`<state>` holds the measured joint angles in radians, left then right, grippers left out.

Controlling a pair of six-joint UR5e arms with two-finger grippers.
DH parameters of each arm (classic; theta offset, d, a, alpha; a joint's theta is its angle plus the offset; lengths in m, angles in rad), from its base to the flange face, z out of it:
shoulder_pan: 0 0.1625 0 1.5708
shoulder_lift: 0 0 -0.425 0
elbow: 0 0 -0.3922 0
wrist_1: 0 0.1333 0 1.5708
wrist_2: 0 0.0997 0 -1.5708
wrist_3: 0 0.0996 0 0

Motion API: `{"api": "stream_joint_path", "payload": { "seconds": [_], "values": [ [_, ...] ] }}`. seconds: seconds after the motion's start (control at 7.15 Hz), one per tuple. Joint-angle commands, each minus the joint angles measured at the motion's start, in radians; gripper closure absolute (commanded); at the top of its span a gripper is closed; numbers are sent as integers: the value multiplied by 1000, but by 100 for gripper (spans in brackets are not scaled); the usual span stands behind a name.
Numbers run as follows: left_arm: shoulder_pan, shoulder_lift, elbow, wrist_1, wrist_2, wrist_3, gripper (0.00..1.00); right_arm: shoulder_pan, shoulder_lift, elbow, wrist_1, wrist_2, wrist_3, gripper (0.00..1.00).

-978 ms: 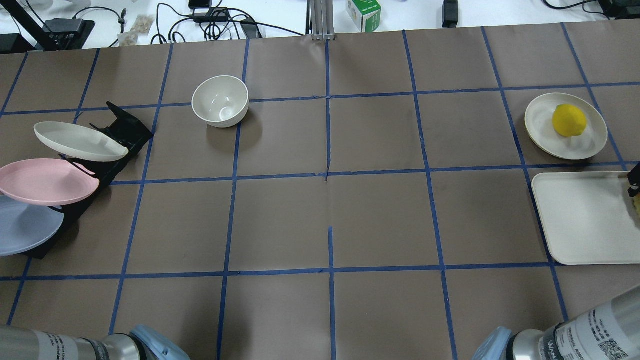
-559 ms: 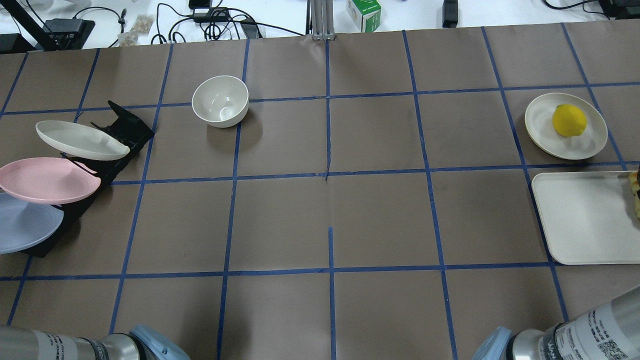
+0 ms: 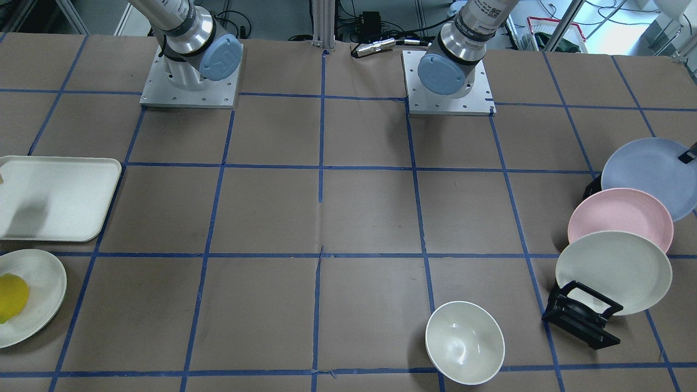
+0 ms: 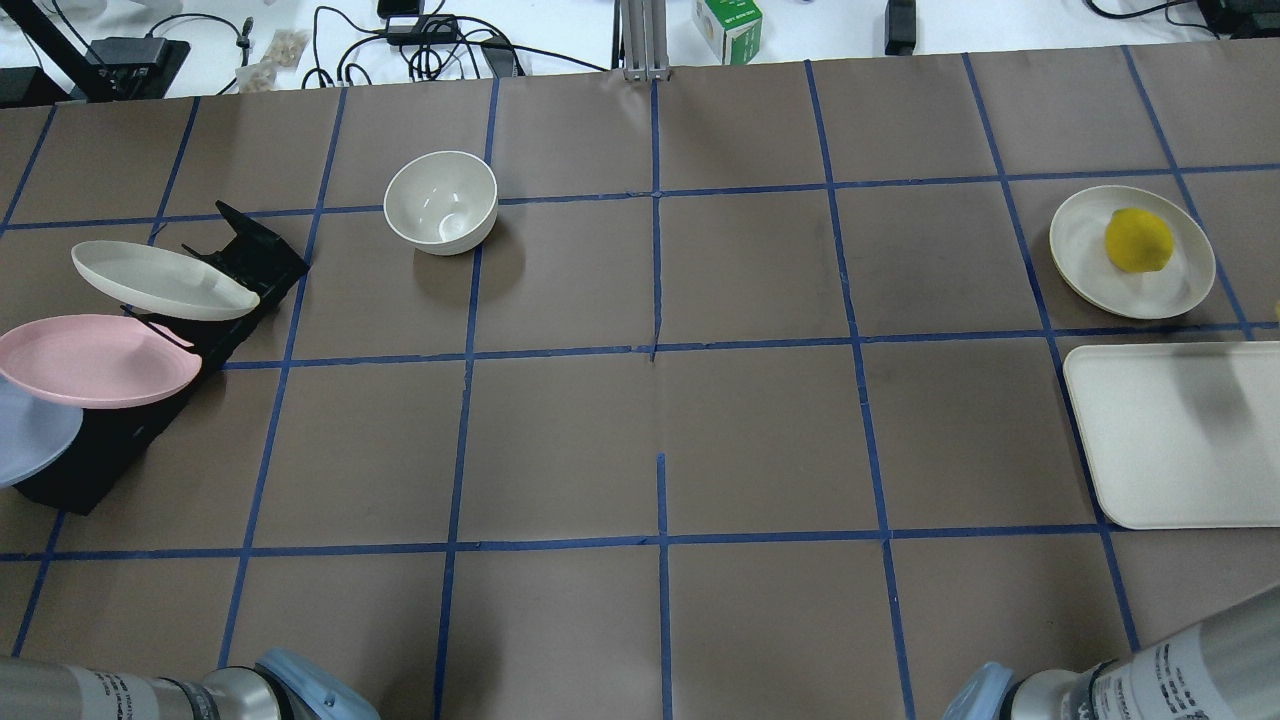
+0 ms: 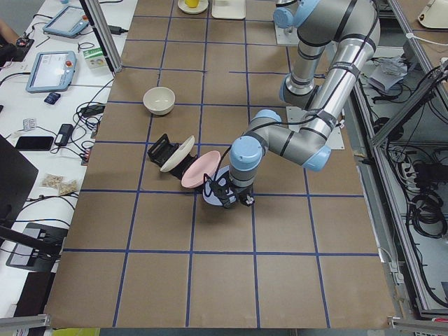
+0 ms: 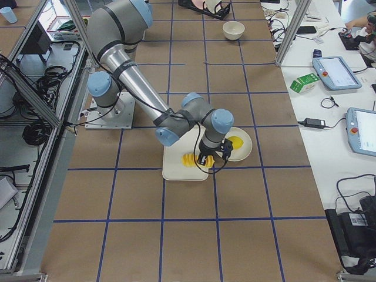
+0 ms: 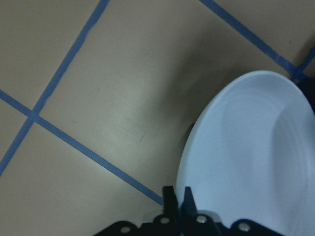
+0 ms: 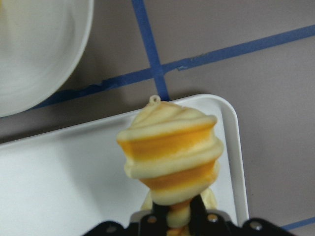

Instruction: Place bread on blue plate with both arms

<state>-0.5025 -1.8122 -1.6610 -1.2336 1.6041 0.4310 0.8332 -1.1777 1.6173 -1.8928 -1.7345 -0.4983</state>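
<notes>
Since you last saw them overhead a second ago, two entries have changed. Left gripper (image 7: 178, 199): pinched on blue plate (image 7: 246, 162) rim, plate drawn toward 9 o'clock from beneath pink plate (image 4: 95, 360). Right gripper (image 8: 179, 216): clamped on bread (image 8: 170, 152), raised over tray (image 8: 59, 187) corner, 3 o'clock. Both pickups look done. Farther: middle squares offer room; bowl (image 4: 440, 203) at 11 o'clock.

blue plate (image 4: 35, 430) — cut by frame edge | bread (image 8: 170, 147) — base behind right gripper (image 8: 178, 212)

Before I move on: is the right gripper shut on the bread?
Shut: in the right wrist view the right gripper pinches the bread from both sides at its near end.
</notes>
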Motion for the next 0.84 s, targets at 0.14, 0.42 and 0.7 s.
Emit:
{"api": "stream_joint_path", "payload": {
  "seconds": [0.14,0.42,0.7],
  "values": [
    [54,30,160,-176,74,29,100,156,-103,-50,178,30,50,100],
    [52,77,233,-315,76,67,100,265,-160,-51,257,102,197,100],
    [-49,119,257,-487,-58,100,100,363,-187,-51,273,121,268,100]
  ]
}}
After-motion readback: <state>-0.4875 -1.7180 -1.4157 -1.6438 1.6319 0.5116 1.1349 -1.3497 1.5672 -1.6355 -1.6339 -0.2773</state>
